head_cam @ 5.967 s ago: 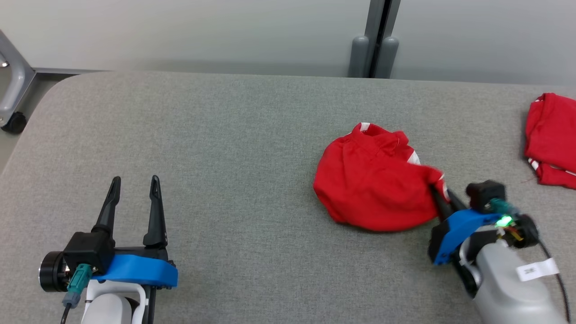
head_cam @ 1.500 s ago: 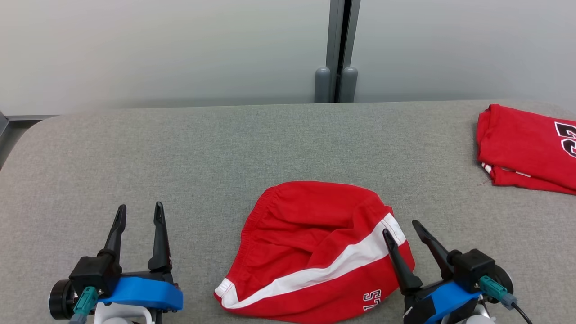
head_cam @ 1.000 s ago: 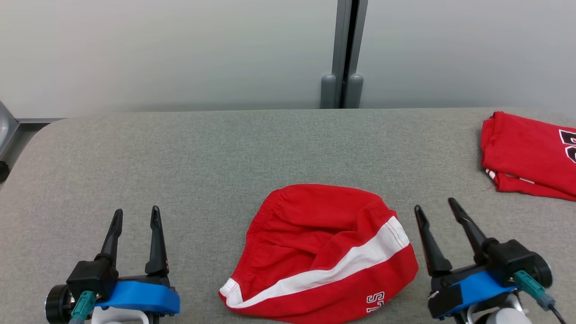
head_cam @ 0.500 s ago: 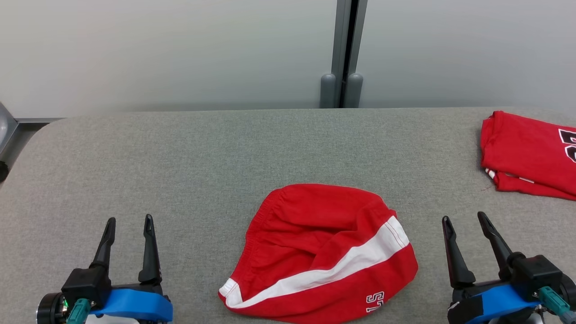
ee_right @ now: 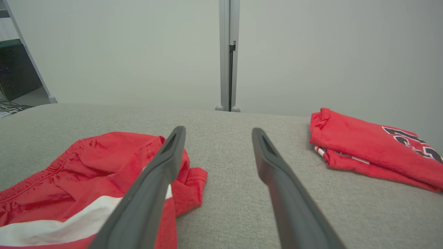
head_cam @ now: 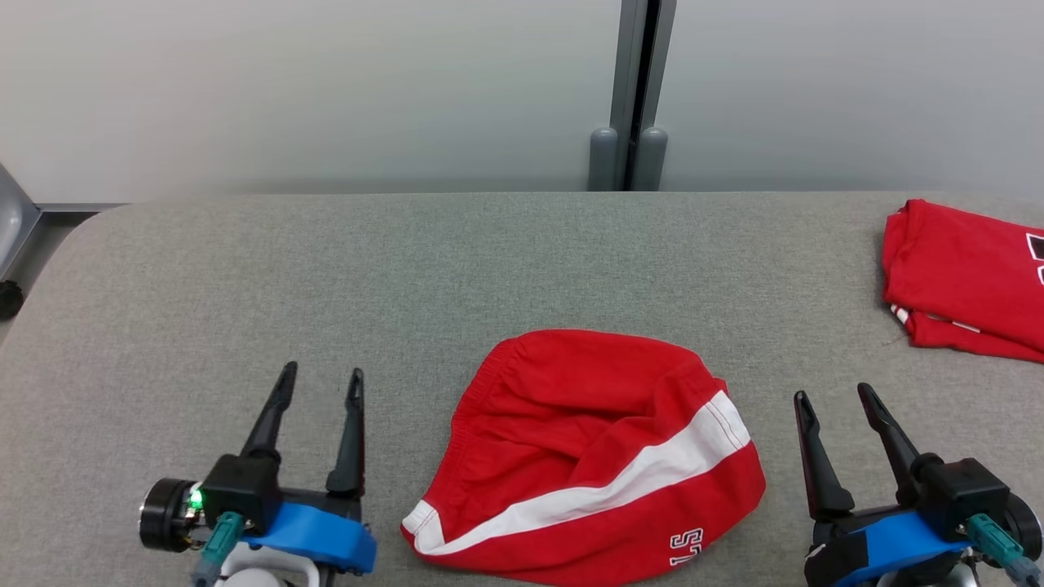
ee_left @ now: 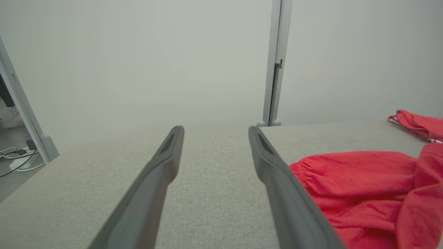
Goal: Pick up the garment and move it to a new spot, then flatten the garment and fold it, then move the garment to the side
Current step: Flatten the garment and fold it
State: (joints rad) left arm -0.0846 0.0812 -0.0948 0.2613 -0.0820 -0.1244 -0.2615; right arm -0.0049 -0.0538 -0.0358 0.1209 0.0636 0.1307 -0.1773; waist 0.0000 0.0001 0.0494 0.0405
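Head view: the red jersey-cloth garment with a white stripe (head_cam: 587, 456) lies in a loose, rumpled heap at the near middle of the grey fabric-covered counter (head_cam: 326, 269), between the 2 claws and touching neither. It looks light and limp. It should sag from any pinch point, and the textured cover will probably drag at it rather than let it slide. The best holds seem to be the gathered elastic waistband (head_cam: 477, 391) on its left edge and the loose hem corner (ee_right: 193, 180) on its right. Pinching low at those edges should let both arms pull the cloth flat.

The left claw (head_cam: 321, 371) stands spread and empty, near the waistband. The right claw (head_cam: 831, 392) is likewise released, holding nothing, just off the garment's right edge. A folded red shirt with dark print (head_cam: 971, 277) sits at the far right, well apart.

Against 0.5 seconds ago, the left claw has come forward and inward toward the garment, while the right claw and the cloth are nearly unchanged. 6 seconds ago the right claw's fingers were at the edge of a tighter bundle.
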